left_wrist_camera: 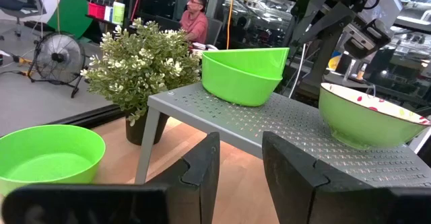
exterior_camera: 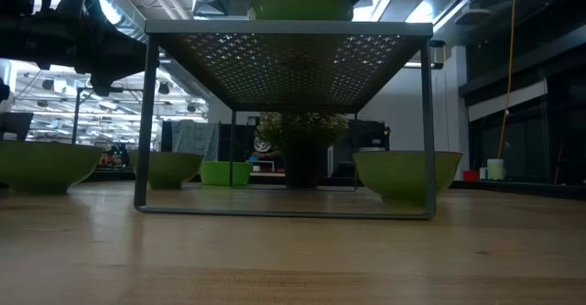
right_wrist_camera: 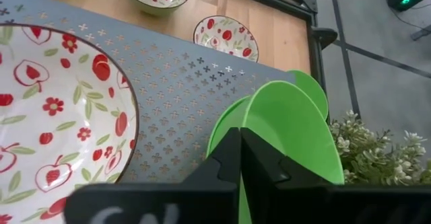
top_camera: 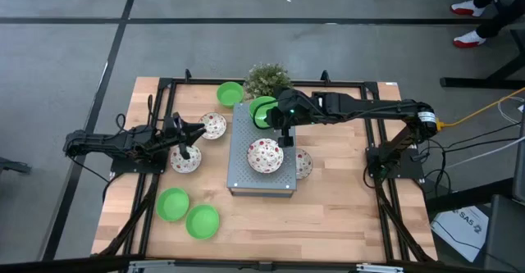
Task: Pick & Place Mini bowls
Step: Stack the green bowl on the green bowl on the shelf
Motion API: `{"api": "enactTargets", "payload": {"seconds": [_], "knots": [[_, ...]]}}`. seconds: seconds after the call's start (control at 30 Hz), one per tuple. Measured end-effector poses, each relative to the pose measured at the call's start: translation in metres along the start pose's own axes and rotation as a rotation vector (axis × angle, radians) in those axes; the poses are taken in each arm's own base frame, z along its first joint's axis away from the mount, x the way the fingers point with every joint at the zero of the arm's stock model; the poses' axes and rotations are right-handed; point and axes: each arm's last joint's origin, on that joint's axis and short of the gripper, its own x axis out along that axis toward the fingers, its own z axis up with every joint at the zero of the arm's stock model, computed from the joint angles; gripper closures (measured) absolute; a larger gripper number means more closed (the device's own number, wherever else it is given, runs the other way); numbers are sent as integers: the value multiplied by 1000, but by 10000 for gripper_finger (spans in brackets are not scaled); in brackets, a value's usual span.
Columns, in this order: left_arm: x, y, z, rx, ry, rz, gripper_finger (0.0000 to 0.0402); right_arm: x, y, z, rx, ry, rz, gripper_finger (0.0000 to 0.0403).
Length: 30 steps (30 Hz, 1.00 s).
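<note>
Right fingers (right_wrist_camera: 240, 158) pinched shut on green bowl's (right_wrist_camera: 289, 133) rim, tilting it over rack (right_wrist_camera: 175, 83). Left fingers (left_wrist_camera: 239, 167) apart, empty, rack ahead.

My right arm is stretched in from 3 o'clock toward the middle, elbow bent back near the edge, and my right gripper (top_camera: 275, 116) sits up around 12 o'clock of centre with the fingers (right_wrist_camera: 269, 167) pinched tight together. My left arm lies low over at 9 o'clock, reaching inward, left gripper (top_camera: 187, 136) level with fingers (left_wrist_camera: 202, 170) partly apart.
</note>
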Motion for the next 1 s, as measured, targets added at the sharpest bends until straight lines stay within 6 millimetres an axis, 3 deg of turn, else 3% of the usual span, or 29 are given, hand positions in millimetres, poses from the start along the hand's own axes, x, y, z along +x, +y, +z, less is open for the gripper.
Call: {"api": "enactTargets", "payload": {"seconds": [0.13, 0.47, 0.8, 1.0], "knots": [[0, 0, 0, 0, 0, 0, 295, 0, 0, 0, 1, 0, 2, 395], [0, 0, 0, 0, 0, 0, 295, 2, 4, -4, 56, -1, 97, 353], [0, 0, 0, 0, 0, 0, 295, 9, 6, -4, 64, 1, 112, 398], [0, 0, 0, 0, 0, 0, 295, -7, -4, 16, 73, -93, 91, 396]]}}
